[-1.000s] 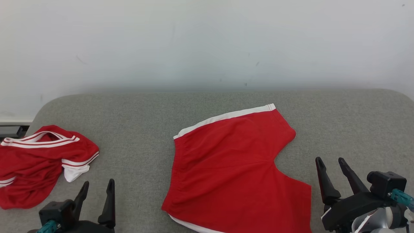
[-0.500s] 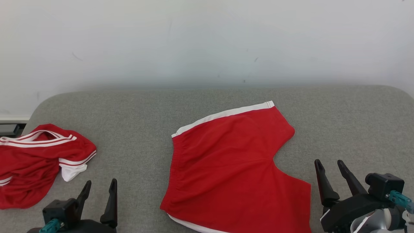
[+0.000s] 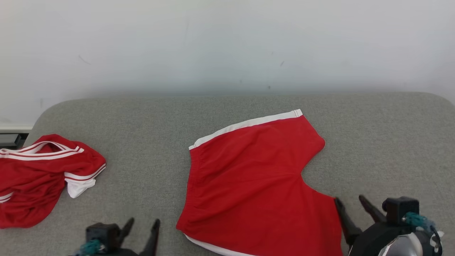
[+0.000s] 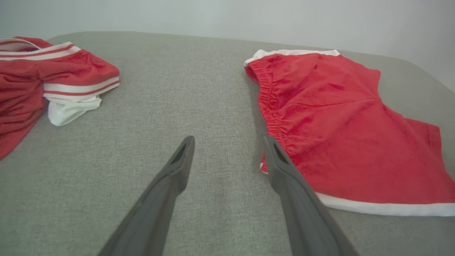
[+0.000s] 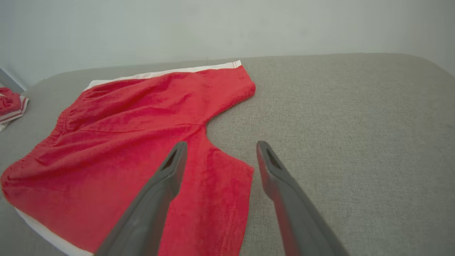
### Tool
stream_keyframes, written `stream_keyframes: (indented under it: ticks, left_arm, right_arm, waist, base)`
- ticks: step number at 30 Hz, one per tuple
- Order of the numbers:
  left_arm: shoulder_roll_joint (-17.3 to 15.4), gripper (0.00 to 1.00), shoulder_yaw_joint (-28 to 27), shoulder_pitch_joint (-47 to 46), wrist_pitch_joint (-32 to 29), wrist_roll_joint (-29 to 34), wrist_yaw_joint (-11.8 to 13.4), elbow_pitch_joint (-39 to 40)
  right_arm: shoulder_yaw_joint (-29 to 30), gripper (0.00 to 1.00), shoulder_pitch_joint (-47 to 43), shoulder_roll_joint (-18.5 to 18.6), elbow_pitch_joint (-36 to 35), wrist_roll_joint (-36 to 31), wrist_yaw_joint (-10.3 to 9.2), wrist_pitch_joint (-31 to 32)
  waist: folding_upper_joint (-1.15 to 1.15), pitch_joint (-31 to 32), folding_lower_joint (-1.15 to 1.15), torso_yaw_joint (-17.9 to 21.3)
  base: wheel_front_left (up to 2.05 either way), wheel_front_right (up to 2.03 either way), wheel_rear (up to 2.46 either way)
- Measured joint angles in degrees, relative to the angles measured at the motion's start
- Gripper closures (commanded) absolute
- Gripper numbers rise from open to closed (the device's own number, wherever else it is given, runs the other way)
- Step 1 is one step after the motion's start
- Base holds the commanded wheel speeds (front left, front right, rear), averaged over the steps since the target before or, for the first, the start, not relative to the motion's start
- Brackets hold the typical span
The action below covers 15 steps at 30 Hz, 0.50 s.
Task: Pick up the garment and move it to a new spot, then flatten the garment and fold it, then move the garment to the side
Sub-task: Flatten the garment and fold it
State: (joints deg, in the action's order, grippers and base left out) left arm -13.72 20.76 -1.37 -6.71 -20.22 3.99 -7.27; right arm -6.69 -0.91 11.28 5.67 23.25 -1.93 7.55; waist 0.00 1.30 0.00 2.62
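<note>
White wall (image 3: 227, 42), grey pad (image 3: 142, 124). Two red garments on it: shorts (image 3: 256, 177) spread flat mid-pad, and a crumpled shirt (image 3: 35, 177) at the left edge. Two grippers, both spread wide and holding nothing: left gripper (image 3: 144, 222) near the waistband corner, right gripper (image 3: 349, 199) at the near leg's edge.

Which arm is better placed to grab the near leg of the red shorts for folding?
Right, probably. The right gripper is open with its fingers astride the near leg hem of the red shorts, while the open left gripper sits by the waistband corner, across the shorts from that leg.
</note>
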Motion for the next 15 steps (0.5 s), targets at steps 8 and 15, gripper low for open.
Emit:
stream_keyframes:
  ticks: [8, 15]
  left_arm:
    - [1.07, 0.00, 3.32, -0.99, -5.69, 0.00, -1.58, -2.22]
    - [1.88, 0.00, 4.32, -4.03, -9.18, 0.01, -2.11, -5.80]
  right_arm:
    - [-2.57, 0.00, -3.74, -0.44, 1.11, -0.14, -1.19, 8.69]
    - [-4.65, 0.00, -7.05, -2.88, -0.32, -0.10, -2.69, 14.16]
  waist:
    - [0.00, -0.81, 0.00, 0.04]
    - [0.00, -2.37, 0.00, 0.77]
  base:
    - [0.00, 0.00, 0.00]
    - [0.00, 0.00, 0.00]
